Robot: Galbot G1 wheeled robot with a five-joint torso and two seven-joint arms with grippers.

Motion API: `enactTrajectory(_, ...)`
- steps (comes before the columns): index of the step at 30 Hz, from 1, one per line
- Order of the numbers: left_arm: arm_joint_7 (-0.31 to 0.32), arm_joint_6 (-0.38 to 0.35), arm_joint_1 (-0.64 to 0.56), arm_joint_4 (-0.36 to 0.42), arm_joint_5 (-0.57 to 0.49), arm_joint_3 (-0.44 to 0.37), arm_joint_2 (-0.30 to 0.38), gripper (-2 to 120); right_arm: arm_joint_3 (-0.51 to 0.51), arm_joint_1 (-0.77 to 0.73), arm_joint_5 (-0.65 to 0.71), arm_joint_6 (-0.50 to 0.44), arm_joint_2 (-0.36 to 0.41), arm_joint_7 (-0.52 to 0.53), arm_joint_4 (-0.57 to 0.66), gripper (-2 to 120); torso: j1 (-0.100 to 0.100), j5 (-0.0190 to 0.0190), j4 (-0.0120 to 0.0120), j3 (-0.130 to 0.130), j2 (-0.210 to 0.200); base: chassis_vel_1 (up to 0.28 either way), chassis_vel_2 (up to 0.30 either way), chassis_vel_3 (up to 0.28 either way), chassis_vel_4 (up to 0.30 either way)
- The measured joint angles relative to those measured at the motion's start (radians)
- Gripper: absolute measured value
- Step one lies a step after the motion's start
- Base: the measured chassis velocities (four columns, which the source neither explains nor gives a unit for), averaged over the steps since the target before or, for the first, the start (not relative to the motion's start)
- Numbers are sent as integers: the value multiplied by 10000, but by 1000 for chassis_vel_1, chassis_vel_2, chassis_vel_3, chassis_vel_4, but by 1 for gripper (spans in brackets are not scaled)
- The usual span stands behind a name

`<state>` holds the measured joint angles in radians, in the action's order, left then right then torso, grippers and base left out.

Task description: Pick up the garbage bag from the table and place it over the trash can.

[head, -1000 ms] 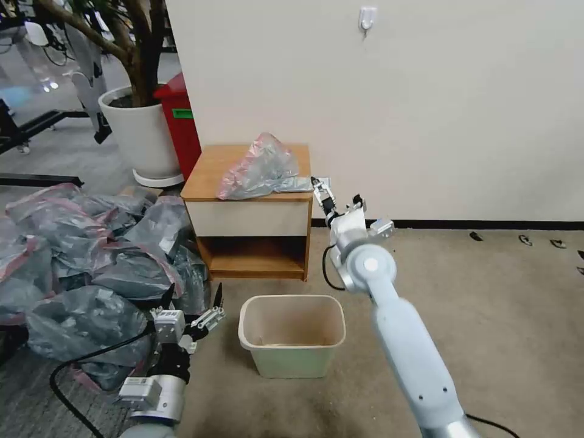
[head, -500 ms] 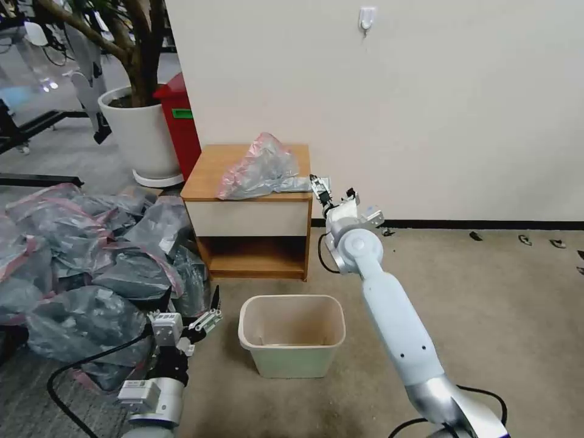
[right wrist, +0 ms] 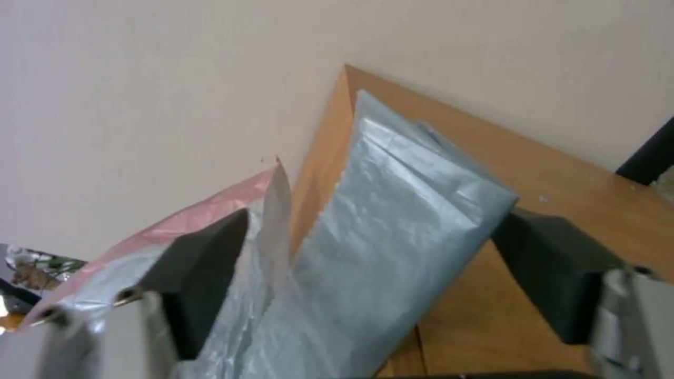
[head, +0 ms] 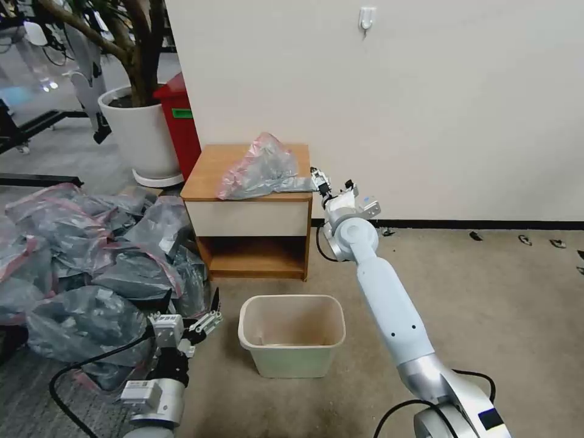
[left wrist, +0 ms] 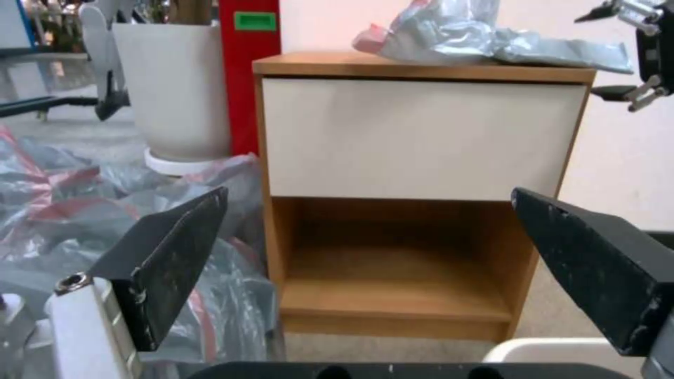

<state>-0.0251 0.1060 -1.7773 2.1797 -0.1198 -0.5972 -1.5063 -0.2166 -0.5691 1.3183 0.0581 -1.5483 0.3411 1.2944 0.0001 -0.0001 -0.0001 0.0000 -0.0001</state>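
The bag [head: 258, 167] lay crumpled on the table [head: 210, 176], its flat grey tail reaching the right front corner. The right claw [head: 319, 180] was at that corner, spread, with the tail between its fingers [right wrist: 555, 268] but not pinched. The left claw [head: 191, 304] hung low, spread, beside the can [head: 292, 362] on the carpet before the table.

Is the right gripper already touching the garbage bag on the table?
Cannot tell. In the right wrist view the open right gripper straddles the garbage bag, but no contact or gap is plain there.
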Motion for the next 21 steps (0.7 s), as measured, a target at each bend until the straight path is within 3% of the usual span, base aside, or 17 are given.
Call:
enactTrajectory(6, 3, 32, -17, -11, 34, -14, 0, 100, -17, 14, -121, -5, -118, -25, -152, 65, 0, 0, 1, 0, 0, 0, 0, 0, 0)
enactTrajectory(12, 5, 119, -55, -78, 100, -26, 12, 100, -38, 56, -286, -59, -166, -91, -238, 37, 0, 0, 1, 0, 0, 0, 0, 0, 0)
enactTrajectory(17, 5, 179, -58, -157, 148, -16, 0, 100, -32, 56, -394, -113, -159, -130, -256, 25, 0, 0, 0, 0, 0, 0, 0, 0, 0)
enactTrajectory(21, 6, 214, -40, -242, 213, 12, -24, 100, -24, 6, -486, -180, -98, -183, -258, 5, 0, 1, 0, 0, 0, 0, 0, 0, 0)
